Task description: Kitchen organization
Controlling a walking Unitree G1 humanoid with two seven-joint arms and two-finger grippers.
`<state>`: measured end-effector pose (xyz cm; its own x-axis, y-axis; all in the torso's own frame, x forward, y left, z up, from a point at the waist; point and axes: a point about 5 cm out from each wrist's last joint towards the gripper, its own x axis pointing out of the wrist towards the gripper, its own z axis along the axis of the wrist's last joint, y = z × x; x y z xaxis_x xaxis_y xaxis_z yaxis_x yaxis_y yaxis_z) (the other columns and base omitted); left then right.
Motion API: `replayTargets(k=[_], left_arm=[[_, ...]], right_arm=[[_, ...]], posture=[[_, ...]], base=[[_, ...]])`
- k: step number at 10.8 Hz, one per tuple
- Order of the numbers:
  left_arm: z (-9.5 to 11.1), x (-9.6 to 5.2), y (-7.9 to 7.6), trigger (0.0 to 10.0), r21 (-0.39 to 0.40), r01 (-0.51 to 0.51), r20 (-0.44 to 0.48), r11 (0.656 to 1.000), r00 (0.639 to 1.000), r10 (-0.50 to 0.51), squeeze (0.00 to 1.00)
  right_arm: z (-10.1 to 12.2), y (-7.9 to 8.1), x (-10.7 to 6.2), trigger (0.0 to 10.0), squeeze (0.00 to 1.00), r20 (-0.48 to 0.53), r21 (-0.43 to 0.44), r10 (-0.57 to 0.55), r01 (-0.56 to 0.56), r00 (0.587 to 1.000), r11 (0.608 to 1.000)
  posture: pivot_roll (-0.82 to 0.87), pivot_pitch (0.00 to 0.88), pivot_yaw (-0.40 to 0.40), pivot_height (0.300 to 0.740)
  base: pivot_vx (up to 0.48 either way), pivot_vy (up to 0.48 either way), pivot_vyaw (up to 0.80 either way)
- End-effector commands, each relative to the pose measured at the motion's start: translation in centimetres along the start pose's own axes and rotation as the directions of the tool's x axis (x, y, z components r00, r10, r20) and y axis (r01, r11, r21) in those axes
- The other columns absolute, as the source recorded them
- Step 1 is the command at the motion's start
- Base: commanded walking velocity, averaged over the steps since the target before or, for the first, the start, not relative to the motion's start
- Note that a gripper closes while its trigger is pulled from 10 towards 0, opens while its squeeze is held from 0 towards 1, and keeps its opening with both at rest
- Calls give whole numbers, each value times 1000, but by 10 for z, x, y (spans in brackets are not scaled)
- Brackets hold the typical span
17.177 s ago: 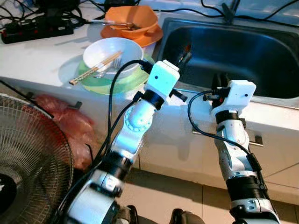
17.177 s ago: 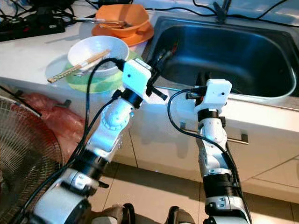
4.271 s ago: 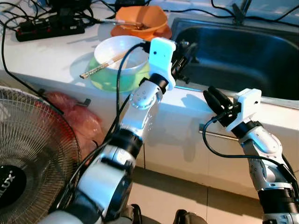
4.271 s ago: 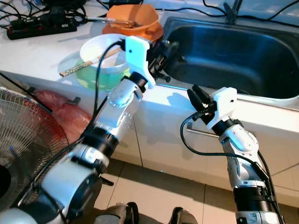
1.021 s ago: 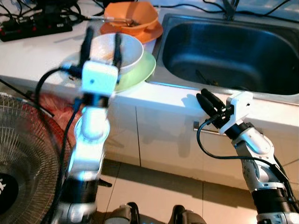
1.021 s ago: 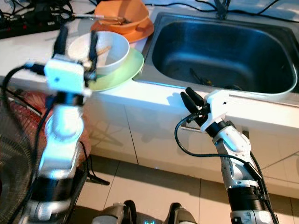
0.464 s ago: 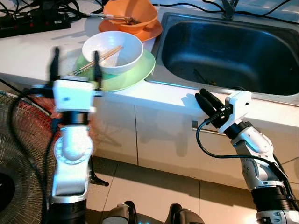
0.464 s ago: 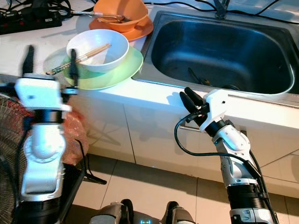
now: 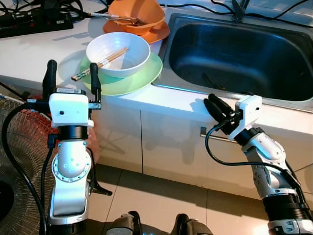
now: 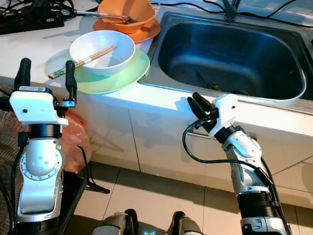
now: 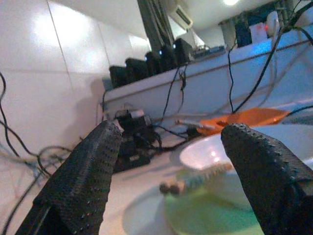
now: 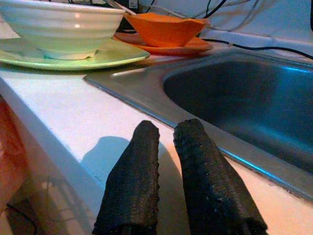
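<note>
In the head views the left tool (image 9: 71, 73) is held released before the bench (image 9: 29, 54) edge, the white bowl (image 9: 118, 51) with chopsticks (image 9: 100, 63) on the green plate (image 9: 142, 76) just beyond it, while in the right wrist view the right tool (image 12: 168, 147) is seen clenched empty beside the sink (image 12: 254, 103).

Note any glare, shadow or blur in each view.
Eye views: sharp, with glare on the countertop and a dark sink. Left wrist view: blue-tinted, the white bowl soft behind the near fingers. Right wrist view: the fingers cast a shadow on the counter.
</note>
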<state>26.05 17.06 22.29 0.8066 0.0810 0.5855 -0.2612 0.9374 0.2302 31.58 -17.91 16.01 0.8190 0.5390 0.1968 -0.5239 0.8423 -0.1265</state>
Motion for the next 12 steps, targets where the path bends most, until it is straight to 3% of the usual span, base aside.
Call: replayTargets(k=[1, 4, 12], left_arm=[[0, -3, 2, 10000, -25, -16, -8, 1000, 1000, 16, 0], [-9, -6, 0, 10000, -68, 6, -50, 998, 999, -10, 0], [-12, 0, -4, 10000, -91, 29, -52, 995, 998, -34, 0]], right_arm=[[-1, -2, 2, 10000, 0, -8, 5, -2, 2, 1000, 1000], [-1, -1, 2, 10000, 0, -8, 9, 12, -12, 1000, 1000], [-2, -1, 0, 10000, 0, -14, -8, -1, 1, 1000, 1000]], posture=[[103, 180, -17, 740], [98, 172, -19, 740], [94, 177, -13, 740]], base=[[0, 0, 0], [0, 0, 0], [0, 0, 0]])
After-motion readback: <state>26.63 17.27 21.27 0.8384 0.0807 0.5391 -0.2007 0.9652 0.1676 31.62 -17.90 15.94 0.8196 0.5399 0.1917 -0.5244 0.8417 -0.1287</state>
